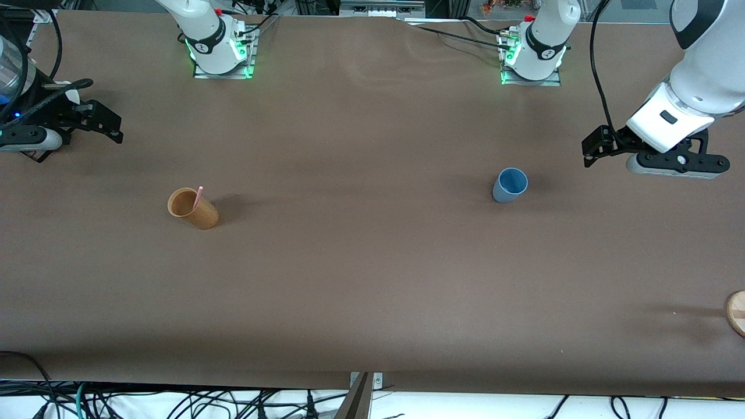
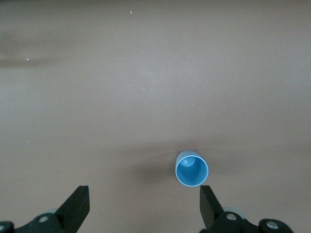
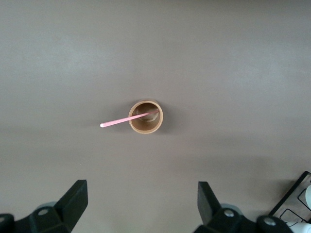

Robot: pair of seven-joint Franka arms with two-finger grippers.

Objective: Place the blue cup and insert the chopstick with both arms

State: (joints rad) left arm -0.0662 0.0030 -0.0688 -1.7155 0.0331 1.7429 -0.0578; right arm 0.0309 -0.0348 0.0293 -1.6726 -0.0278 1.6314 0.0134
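Observation:
The blue cup (image 1: 510,185) (image 2: 191,168) stands upright and empty on the brown table (image 1: 372,279), toward the left arm's end. The pink chopstick (image 1: 198,196) (image 3: 121,120) leans inside a tan cup (image 1: 192,208) (image 3: 146,117) toward the right arm's end. My left gripper (image 1: 591,150) (image 2: 145,199) hangs open over bare table beside the blue cup, holding nothing. High over the table toward the right arm's end, my right gripper (image 1: 116,129) (image 3: 142,194) is open too, apart from the tan cup.
A round wooden object (image 1: 737,312) shows partly at the table's edge at the left arm's end, nearer the front camera. The two arm bases (image 1: 221,52) (image 1: 532,58) stand along the table's farther edge. Cables (image 1: 174,401) hang below the near edge.

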